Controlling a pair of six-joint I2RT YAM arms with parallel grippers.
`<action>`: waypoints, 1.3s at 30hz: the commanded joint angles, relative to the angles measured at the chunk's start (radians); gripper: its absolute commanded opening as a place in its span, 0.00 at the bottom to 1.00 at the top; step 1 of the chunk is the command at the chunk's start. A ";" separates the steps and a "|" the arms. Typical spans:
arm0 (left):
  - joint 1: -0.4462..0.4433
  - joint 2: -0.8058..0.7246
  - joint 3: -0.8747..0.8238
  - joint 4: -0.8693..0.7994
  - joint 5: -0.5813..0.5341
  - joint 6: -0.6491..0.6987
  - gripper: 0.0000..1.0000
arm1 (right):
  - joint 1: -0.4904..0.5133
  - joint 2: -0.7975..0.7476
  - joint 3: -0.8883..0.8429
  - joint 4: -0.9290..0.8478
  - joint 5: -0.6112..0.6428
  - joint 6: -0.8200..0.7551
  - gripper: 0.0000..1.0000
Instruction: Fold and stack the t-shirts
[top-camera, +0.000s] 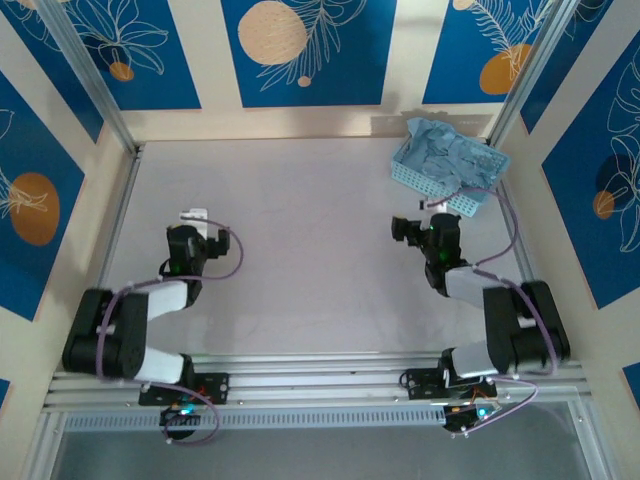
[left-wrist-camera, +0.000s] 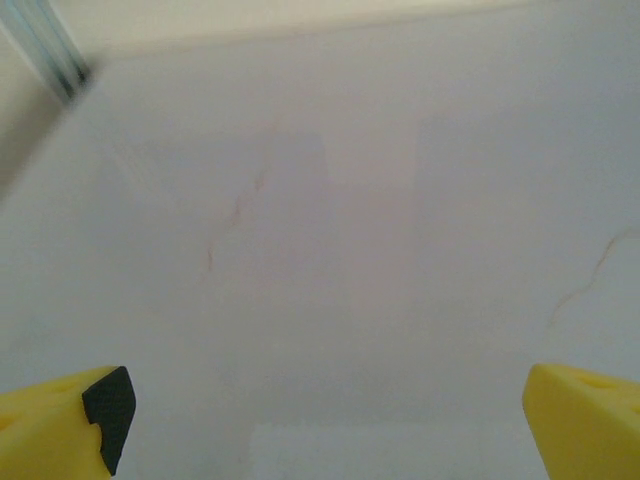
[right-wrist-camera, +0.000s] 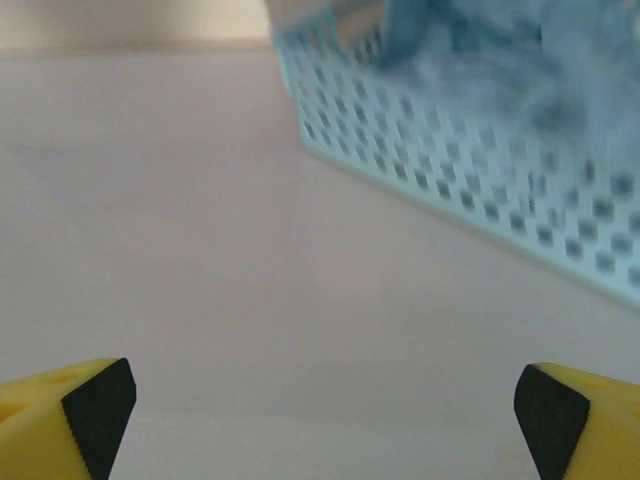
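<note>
Crumpled light blue t-shirts (top-camera: 445, 150) lie heaped in a light blue lattice basket (top-camera: 432, 183) at the table's back right; in the right wrist view the t-shirts (right-wrist-camera: 520, 60) bulge over the basket wall (right-wrist-camera: 470, 160). My right gripper (top-camera: 437, 212) hovers just in front of the basket, open, its yellow fingers (right-wrist-camera: 70, 410) wide apart with bare table between them. My left gripper (top-camera: 194, 216) sits at the left middle of the table, open and holding nothing, its fingers (left-wrist-camera: 70, 420) spread over bare table.
The white table (top-camera: 300, 250) stretches between the arms. Metal frame posts (top-camera: 90, 90) and patterned blue walls enclose it on three sides. Purple cables (top-camera: 505, 225) loop off both arms.
</note>
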 joint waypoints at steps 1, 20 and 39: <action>-0.067 -0.166 0.134 -0.116 -0.210 -0.003 1.00 | -0.008 -0.145 0.288 -0.418 0.112 0.246 0.99; -0.179 0.224 1.071 -1.131 0.486 -0.632 0.85 | -0.327 0.890 1.719 -1.596 -0.188 0.479 0.86; -0.274 0.141 1.036 -1.244 0.399 -0.630 0.81 | -0.346 1.187 1.943 -1.559 -0.280 0.503 0.13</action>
